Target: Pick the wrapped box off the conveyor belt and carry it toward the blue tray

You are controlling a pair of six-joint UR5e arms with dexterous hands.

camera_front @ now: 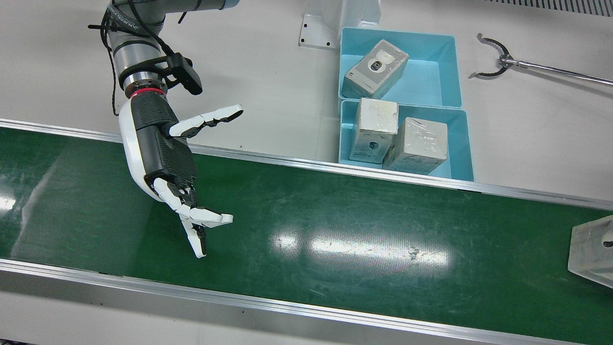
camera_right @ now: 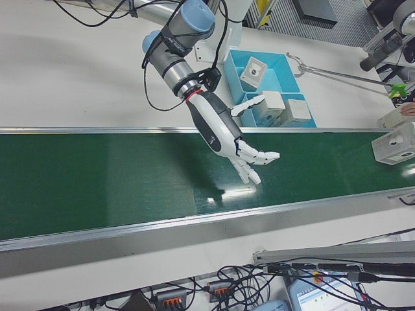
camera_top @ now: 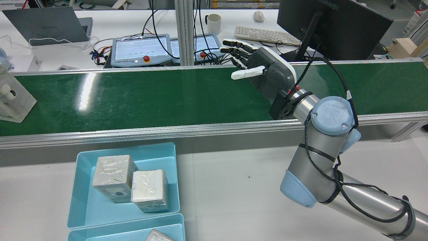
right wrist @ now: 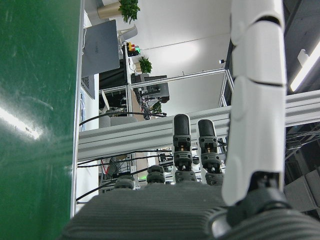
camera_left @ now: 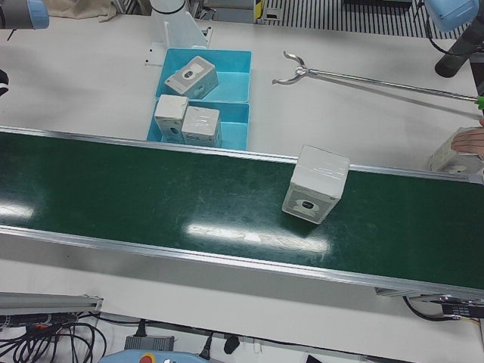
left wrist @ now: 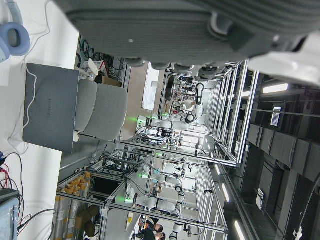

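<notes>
A wrapped box [camera_front: 591, 251] stands on the green conveyor belt [camera_front: 335, 215] at the front view's right edge. It also shows in the rear view [camera_top: 13, 97], the left-front view [camera_left: 316, 184] and the right-front view [camera_right: 393, 146]. My right hand [camera_front: 167, 163] hovers over the belt far from the box, open and empty, fingers spread; it also shows in the rear view [camera_top: 264, 72] and the right-front view [camera_right: 227, 133]. Two blue trays [camera_front: 459, 143] sit beside the belt. My left hand [left wrist: 200, 25] shows only its palm in its own view.
The near tray holds two wrapped boxes [camera_front: 378, 129], the far tray [camera_front: 431, 81] one box [camera_front: 376, 67]. A long grabber tool [camera_front: 498, 60] lies on the white table right of the trays. A person's hand [camera_left: 469, 140] rests by another box [camera_left: 450, 159] beside the belt.
</notes>
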